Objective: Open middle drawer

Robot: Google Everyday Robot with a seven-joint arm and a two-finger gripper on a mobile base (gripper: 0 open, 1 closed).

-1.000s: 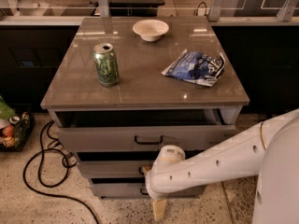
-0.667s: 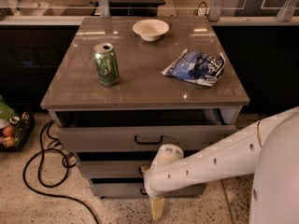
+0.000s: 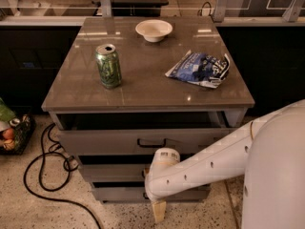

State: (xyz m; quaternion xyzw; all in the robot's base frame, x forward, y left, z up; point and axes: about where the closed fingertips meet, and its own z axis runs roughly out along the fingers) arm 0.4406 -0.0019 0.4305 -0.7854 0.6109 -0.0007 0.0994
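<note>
The grey cabinet has three drawers. The top drawer (image 3: 109,141) stands pulled out a little, with its black loop handle (image 3: 151,143) showing. The middle drawer (image 3: 112,172) is the low grey front below it and sits further in; its handle is mostly hidden behind my white arm (image 3: 205,165). The lowest drawer (image 3: 116,193) is under that. My gripper (image 3: 158,211) hangs down in front of the lowest drawer, near the floor, below the middle drawer's centre. It holds nothing that I can see.
On the cabinet top (image 3: 143,80) stand a green can (image 3: 108,66), a white bowl (image 3: 153,30) and a blue chip bag (image 3: 200,69). A black cable (image 3: 43,175) loops on the floor at left, next to a basket (image 3: 12,132). Dark cabinets flank both sides.
My wrist and gripper have shifted slightly to the left in front of the drawers. The drawers have not moved.
</note>
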